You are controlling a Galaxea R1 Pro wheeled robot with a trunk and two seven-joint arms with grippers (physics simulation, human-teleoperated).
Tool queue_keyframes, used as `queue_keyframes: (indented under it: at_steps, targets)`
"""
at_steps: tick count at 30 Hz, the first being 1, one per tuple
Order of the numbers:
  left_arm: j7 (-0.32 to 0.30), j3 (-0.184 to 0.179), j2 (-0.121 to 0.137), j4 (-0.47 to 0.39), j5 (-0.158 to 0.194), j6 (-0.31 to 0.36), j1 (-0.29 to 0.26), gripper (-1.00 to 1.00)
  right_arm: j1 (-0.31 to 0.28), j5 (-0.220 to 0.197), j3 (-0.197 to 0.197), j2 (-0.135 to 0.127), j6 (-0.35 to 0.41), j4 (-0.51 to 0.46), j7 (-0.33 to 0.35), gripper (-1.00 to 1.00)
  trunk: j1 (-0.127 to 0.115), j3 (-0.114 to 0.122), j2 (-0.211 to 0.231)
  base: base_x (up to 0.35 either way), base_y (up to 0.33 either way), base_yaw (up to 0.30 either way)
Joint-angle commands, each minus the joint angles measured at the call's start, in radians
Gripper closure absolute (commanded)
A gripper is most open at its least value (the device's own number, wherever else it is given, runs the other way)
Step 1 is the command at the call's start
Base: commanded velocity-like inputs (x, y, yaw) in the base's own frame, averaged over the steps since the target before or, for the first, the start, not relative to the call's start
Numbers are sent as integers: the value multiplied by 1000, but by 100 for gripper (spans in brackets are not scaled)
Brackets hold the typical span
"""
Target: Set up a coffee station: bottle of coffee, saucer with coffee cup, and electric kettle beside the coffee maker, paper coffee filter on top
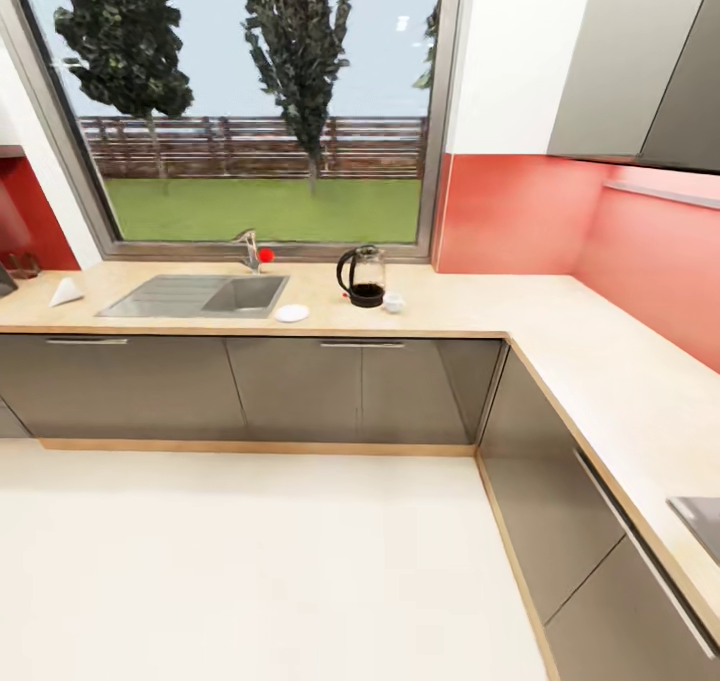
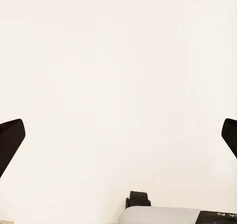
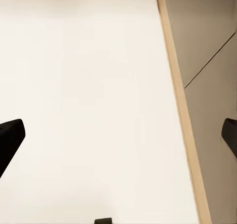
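On the light beige wood-look counter (image 1: 470,306), far, the rounded smoky-glass kettle (image 1: 364,276) stands between white saucer (image 1: 292,313) and white cup (image 1: 394,303); both end effectors (image 2: 118,137) (image 3: 118,137) gape, empty.

The left claw (image 2: 118,140) had matte black fingers (image 2: 11,140) with blunt tips. Behind it sat a light grey body (image 2: 160,215) with a black part.

The right claw (image 3: 118,140) fingers (image 3: 10,140) were black too.

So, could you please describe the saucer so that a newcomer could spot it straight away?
Find the big window and the steel sink beneath it in the countertop. The saucer lies just off the sink's right front corner, left of the dark kettle. It is flat, round and white, unlike the small cup beside the kettle.
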Motion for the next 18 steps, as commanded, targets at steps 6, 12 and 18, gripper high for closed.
queue_keyframes:
  at_steps: [6,12,18]
  targets:
    - [0,0,0,0,6,-3,-1,-100,-1,1,1,1,-4,1,1,-100,1,-2,-2,317,-99,0]
    - [1,2,0,0,13,-3,-1,-100,-1,2,1,2,-5,2,1,-100,1,-2,-2,328,60,189]
    - [1,2,0,0,14,-3,-1,-100,-1,3,3,3,-5,3,1,-100,1,-2,-2,293,206,268]
